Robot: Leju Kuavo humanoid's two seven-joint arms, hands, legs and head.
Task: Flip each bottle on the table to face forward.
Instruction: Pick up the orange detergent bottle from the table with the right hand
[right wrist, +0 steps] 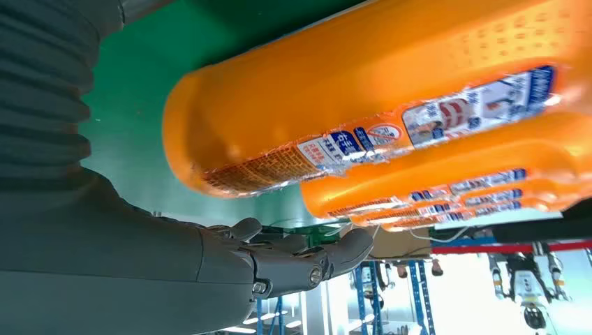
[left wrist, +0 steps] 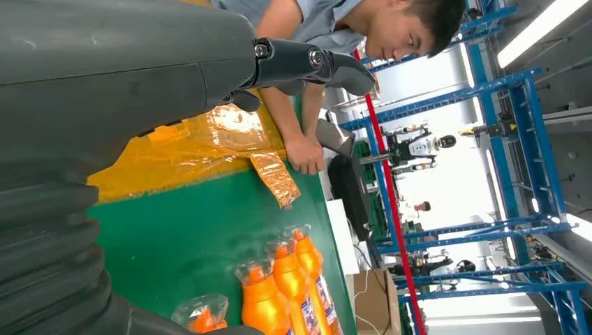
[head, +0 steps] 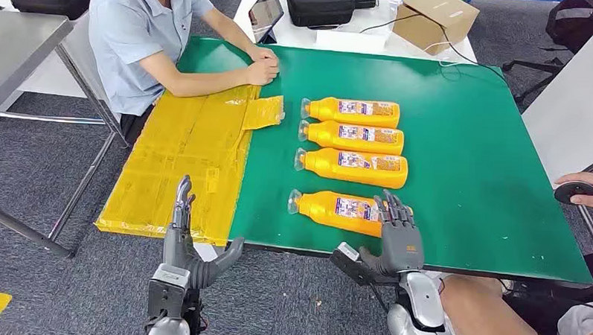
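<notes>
Several orange bottles lie on their sides in a column on the green table (head: 487, 159), caps pointing left, labels up. The farthest bottle (head: 355, 111), the second bottle (head: 358, 137) and the third bottle (head: 357, 167) lie close together. The nearest bottle (head: 337, 208) lies a little apart. My right hand (head: 399, 234) is at this bottle's base end, fingers stretched out and holding nothing. In the right wrist view the nearest bottle (right wrist: 363, 91) looms beside the right hand (right wrist: 279, 262); I cannot tell if they touch. My left hand (head: 183, 230) hovers open at the table's near left edge.
A crinkled yellow sheet (head: 189, 164) covers the table's left side. A seated person (head: 149, 36) rests both forearms on the far left corner. Another person's hand (head: 587, 185) holds a black round object (head: 575, 192) at the right edge, with a knee (head: 482, 308) below the front edge.
</notes>
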